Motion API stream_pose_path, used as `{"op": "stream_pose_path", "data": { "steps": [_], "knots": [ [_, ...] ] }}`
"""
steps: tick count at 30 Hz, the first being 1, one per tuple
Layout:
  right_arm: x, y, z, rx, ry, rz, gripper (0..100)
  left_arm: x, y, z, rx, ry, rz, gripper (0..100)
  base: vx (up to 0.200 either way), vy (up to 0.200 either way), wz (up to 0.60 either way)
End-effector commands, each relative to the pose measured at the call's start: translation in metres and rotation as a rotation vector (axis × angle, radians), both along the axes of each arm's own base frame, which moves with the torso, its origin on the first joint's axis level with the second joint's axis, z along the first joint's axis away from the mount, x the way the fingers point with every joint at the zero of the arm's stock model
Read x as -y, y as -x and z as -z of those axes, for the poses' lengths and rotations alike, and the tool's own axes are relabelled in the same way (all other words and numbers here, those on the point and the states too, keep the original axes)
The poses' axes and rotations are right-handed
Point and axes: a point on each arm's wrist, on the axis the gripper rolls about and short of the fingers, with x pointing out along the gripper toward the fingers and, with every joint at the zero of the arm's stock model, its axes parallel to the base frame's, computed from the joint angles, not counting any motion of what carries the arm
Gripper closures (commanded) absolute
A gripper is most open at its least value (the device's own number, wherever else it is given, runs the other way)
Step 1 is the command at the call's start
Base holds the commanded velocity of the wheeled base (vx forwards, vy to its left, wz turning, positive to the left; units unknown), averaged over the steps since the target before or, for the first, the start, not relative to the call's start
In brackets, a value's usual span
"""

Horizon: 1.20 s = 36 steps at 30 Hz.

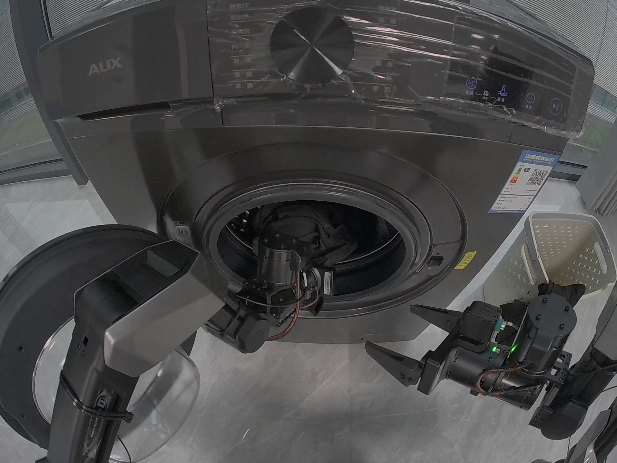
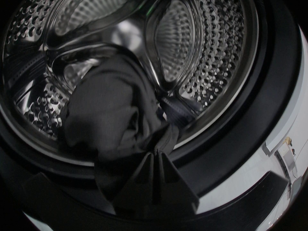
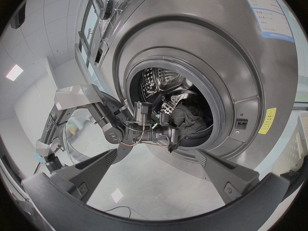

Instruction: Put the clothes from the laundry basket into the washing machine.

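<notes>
Right gripper (image 1: 392, 328) is nearest, low on the right, in front of the washing machine (image 1: 128, 162) & below its opening (image 1: 334, 191). Its fingers are spread wide w/ nothing btwn them, well apart from any cloth. Just behind it on the right stands a white perforated laundry basket (image 1: 565, 252), beside the machine's front corner.

Door (image 1: 38, 303) hangs fully open on the left, glass bowl facing out. Left arm passes it into the round opening.

Left gripper (image 2: 158, 158) sits at the opening's lower lip, fingers clenched together on an edge of the dark garment (image 2: 102, 113). Cloth is pinched right at the fingertips. Most of it bunches up beyond them in the mouth of the drum (image 2: 208, 32), and one fold trails back alongside the fingers. Perforated steel wall & a lifter rib show behind the cloth.

Labels:
- Blue-edged sticker (image 1: 524, 181) w/ coloured rating bars & a QR square, upper right of the opening.
- Small yellow sticker (image 1: 465, 260), lower right by the latch. Print on both is too small to read.
- Silver brand badge (image 1: 105, 67) on the drawer front, top left.

Farthest up is a round dial (image 1: 312, 36) mid panel, w/ programme text either side too faint to read. Blue lit icons (image 1: 501, 91) sit at the panel's right end, and the whole panel is under clear film.
</notes>
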Motion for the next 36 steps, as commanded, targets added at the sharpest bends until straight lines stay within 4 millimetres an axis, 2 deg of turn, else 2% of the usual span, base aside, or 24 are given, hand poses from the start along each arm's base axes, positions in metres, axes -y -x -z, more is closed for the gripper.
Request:
{"op": "stream_pose_path", "data": {
  "steps": [1, 8, 15, 21, 23, 27, 28, 32, 34, 36],
  "knots": [
    [-0.001, -0.001, -0.001, 0.005, -0.004, -0.002, 0, 0.005, -0.017, -0.027, 0.095, 0.076, -0.028, 100, 0.0, 0.0, 0.0],
    [-0.001, -0.001, -0.001, 0.006, -0.005, -0.002, 0, 0.001, -0.054, -0.048, 0.238, 0.203, -0.135, 100, 0.0, 0.0, 0.0],
    [-0.001, -0.001, -0.001, 0.006, -0.005, 0.001, 0, -0.004, -0.08, -0.064, 0.375, 0.286, -0.186, 100, 0.0, 0.0, 0.0],
    [0.0, -0.001, -0.001, 0.004, -0.005, 0.002, 0, -0.002, -0.079, -0.062, 0.371, 0.285, -0.186, 100, 0.0, 0.0, 0.0],
    [0.0, -0.001, -0.001, 0.003, -0.004, 0.002, 0, -0.001, -0.073, -0.053, 0.328, 0.254, -0.18, 100, 0.0, 0.0, 0.0],
    [0.0, -0.001, -0.001, 0.004, -0.005, 0.002, 0, 0.003, -0.052, -0.053, 0.26, 0.206, -0.147, 100, 0.0, 0.0, 0.0],
    [0.0, -0.001, -0.001, 0.004, -0.005, 0.003, 0, 0.004, -0.045, -0.052, 0.239, 0.193, -0.133, 0, 0.0, 0.0, 0.0],
    [0.0, -0.001, -0.001, 0.004, -0.005, 0.0, 0, 0.008, -0.016, -0.065, 0.189, 0.16, -0.087, 0, 0.0, 0.0, 0.0],
    [-0.001, 0.0, -0.001, 0.004, -0.003, -0.003, 0, 0.01, -0.004, -0.064, 0.169, 0.128, -0.068, 0, 0.0, 0.0, 0.0],
    [-0.002, 0.0, 0.0, 0.002, -0.003, -0.005, 0, 0.009, 0.006, -0.055, 0.147, 0.071, -0.05, 0, 0.0, 0.0, 0.0]
  ]
}}
